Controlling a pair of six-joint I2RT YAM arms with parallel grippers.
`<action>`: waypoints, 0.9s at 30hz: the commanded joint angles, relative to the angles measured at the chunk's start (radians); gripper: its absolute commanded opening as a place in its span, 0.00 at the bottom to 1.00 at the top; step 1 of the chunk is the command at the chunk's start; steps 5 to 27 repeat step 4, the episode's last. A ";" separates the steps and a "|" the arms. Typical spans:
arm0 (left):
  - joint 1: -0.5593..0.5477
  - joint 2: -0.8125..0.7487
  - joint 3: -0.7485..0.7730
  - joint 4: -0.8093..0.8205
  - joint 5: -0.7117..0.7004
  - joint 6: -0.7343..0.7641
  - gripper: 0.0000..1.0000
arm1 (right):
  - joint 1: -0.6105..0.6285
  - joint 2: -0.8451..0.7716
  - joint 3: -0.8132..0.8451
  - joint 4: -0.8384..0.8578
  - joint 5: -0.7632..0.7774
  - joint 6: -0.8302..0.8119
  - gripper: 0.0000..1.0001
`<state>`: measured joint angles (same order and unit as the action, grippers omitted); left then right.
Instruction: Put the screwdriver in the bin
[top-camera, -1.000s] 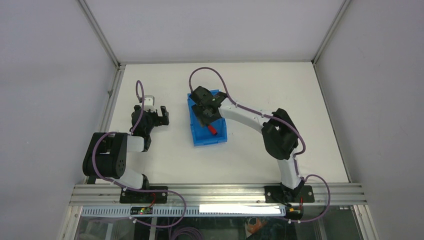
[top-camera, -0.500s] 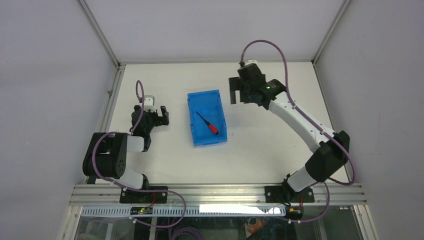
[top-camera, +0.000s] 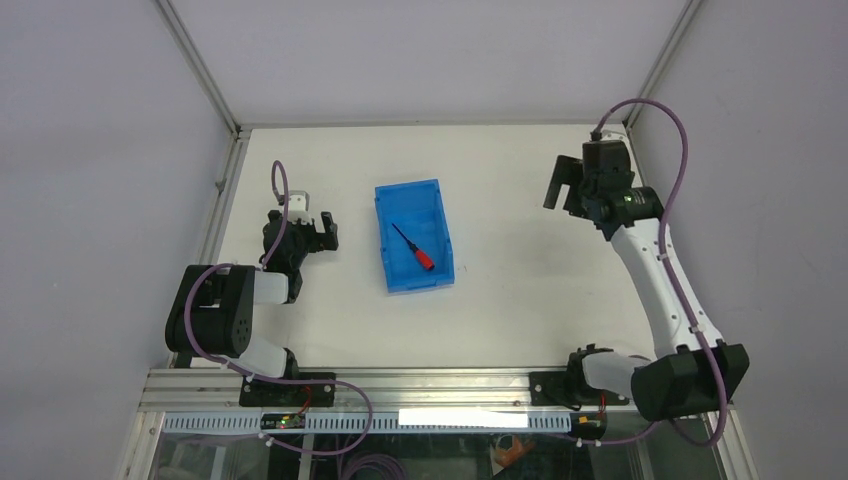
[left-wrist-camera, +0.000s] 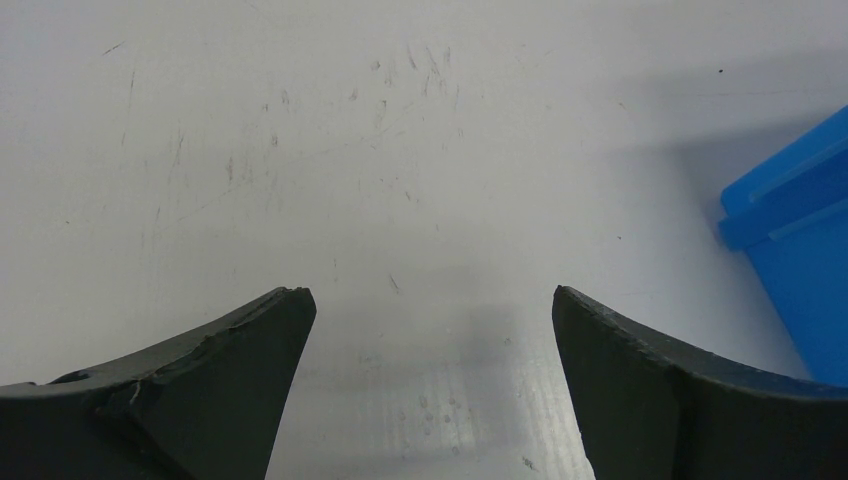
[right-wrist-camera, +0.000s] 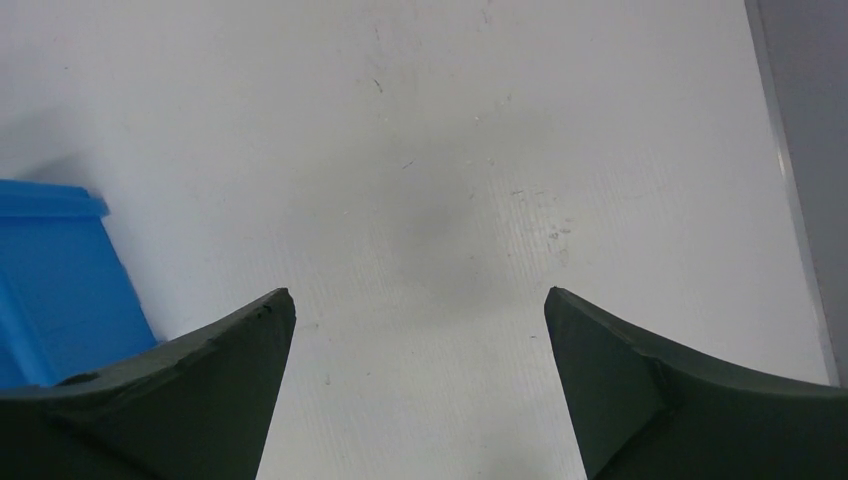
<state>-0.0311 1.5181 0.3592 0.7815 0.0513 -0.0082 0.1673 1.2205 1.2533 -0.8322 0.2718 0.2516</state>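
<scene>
The screwdriver (top-camera: 415, 248), red handle and thin black shaft, lies inside the blue bin (top-camera: 392, 275) at the table's middle. My right gripper (top-camera: 560, 188) is open and empty, raised near the far right of the table, well clear of the bin. In the right wrist view its jaws (right-wrist-camera: 420, 300) stand wide apart over bare table, with a bin corner (right-wrist-camera: 50, 280) at the left. My left gripper (top-camera: 316, 222) is open and empty, left of the bin. In the left wrist view (left-wrist-camera: 430, 300) the bin's edge (left-wrist-camera: 800, 230) shows at the right.
The white table (top-camera: 520, 290) has metal frame rails along its left, back and right edges. The enclosure wall (right-wrist-camera: 810, 120) stands close to my right gripper's right side. Purple cables loop over both arms.
My right arm has pulled away from the bin, swinging to the far right, with the screwdriver left lying in the bin. The left arm has not moved.
</scene>
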 joint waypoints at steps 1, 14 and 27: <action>0.005 -0.012 0.020 0.030 -0.005 -0.012 0.99 | 0.004 -0.040 -0.026 0.045 -0.050 -0.012 0.99; 0.005 -0.011 0.020 0.030 -0.005 -0.012 0.99 | 0.004 -0.044 -0.036 0.047 -0.034 -0.003 0.99; 0.005 -0.011 0.020 0.030 -0.005 -0.012 0.99 | 0.004 -0.044 -0.036 0.047 -0.034 -0.003 0.99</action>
